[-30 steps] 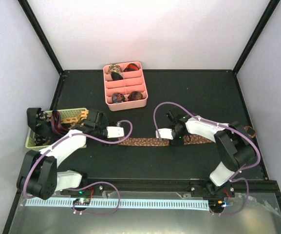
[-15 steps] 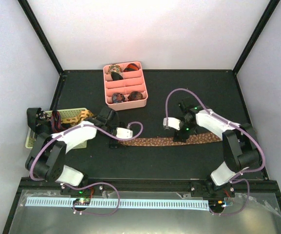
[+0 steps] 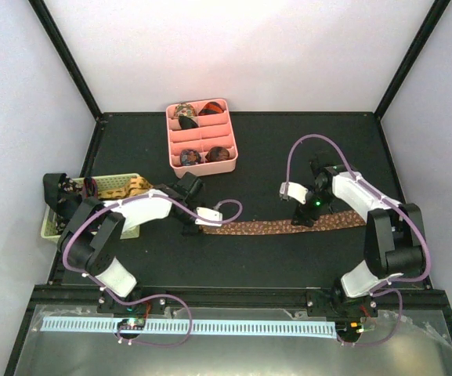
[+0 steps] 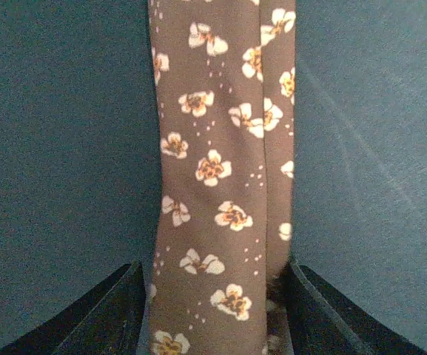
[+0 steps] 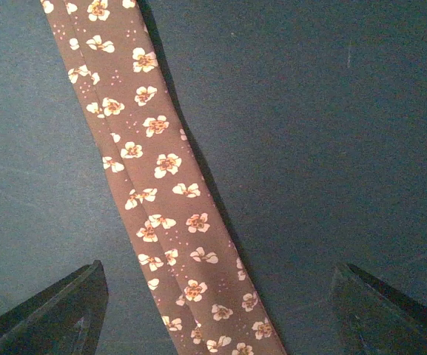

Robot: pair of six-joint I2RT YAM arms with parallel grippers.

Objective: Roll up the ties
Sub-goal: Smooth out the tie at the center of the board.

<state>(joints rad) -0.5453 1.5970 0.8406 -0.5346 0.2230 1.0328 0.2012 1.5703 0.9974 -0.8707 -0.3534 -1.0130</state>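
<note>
A brown tie with white flowers lies flat across the black table, running left to right. My left gripper is at its left end. In the left wrist view the tie fills the gap between the two fingers, and the jaws press on its edges. My right gripper hovers over the tie's right part. In the right wrist view it is wide open, with the tie running on the table between its fingers, untouched. Rolled ties sit in the pink tray.
The pink divided tray stands at the back centre. A pale woven basket with more ties sits at the left edge, behind my left arm. Black frame posts bound the table at the back corners.
Both grippers have moved to the right along the tie. The tie has shifted a little to the right with them, and its right end now reaches further right.
</note>
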